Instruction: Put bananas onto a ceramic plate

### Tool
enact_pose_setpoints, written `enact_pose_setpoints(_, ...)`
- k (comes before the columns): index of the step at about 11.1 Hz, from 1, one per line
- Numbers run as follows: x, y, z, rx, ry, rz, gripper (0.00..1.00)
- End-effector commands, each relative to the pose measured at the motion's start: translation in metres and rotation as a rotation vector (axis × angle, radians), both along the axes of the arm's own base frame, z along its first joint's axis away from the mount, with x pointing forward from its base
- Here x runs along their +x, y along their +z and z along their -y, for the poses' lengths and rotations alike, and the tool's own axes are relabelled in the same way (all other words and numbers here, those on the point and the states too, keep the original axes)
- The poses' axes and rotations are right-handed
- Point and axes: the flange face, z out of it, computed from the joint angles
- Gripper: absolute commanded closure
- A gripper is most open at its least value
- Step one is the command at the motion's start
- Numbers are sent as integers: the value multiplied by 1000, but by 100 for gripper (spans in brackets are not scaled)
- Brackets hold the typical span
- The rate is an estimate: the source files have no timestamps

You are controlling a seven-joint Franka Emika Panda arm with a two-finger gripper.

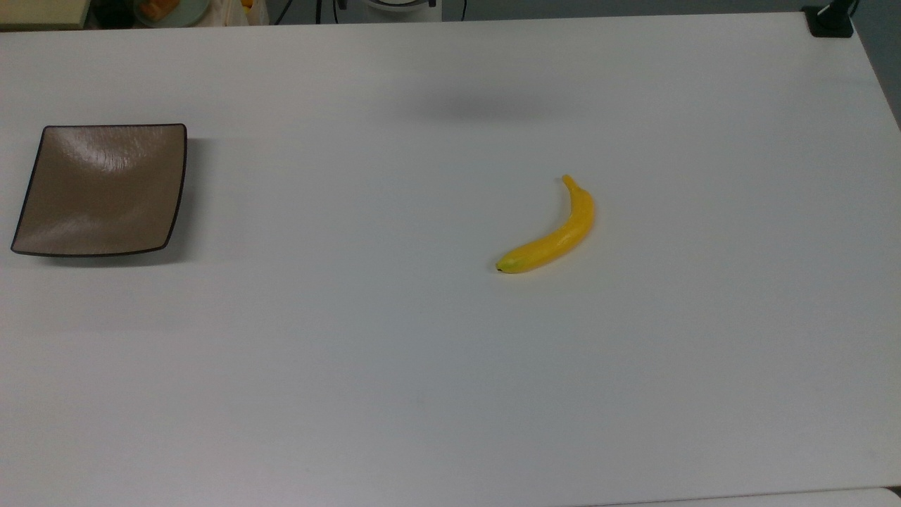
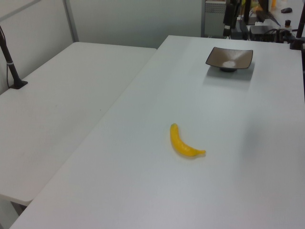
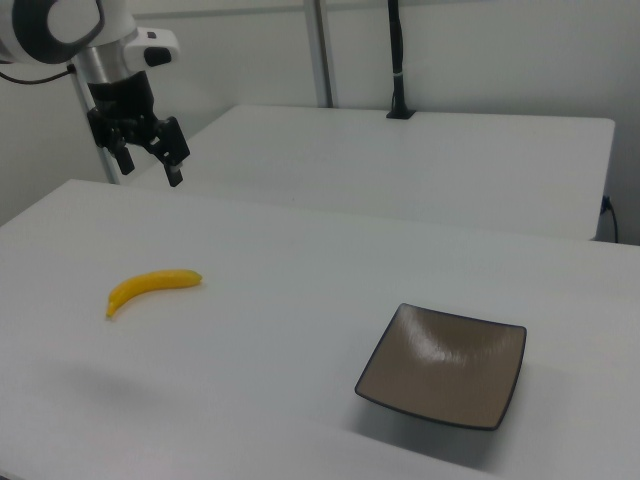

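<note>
- Presently, claw [image 3: 148, 162] hangs open, fingers spread, holding nothing.
- Banana [image 3: 152, 287] lies on table [image 3: 300, 300], below claw, apart.
- Plate [image 3: 445, 365] sits well off toward the right view's right, bare.

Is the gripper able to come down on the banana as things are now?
Probably yes. The banana lies alone on bare table, the plate far off, and the open gripper hangs in the air with nothing between them.

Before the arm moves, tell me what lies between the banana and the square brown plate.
Nothing visible. The banana lies alone on the white table, and the tabletop between it and the plate is bare. The open gripper hangs in the air above the table, apart from the banana.
</note>
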Motion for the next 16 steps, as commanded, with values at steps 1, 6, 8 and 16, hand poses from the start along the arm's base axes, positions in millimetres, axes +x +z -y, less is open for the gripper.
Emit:
enact_pose_setpoints(1,10,-4,-46,24,-110,3,0)
enact_pose_setpoints(6,32,-34,-119,82,-474,-76,0)
enact_pose_setpoints(8,45,-50,-147,117,-594,-66,0)
enact_pose_setpoints(16,83,-179,-224,104,-691,-77,0)
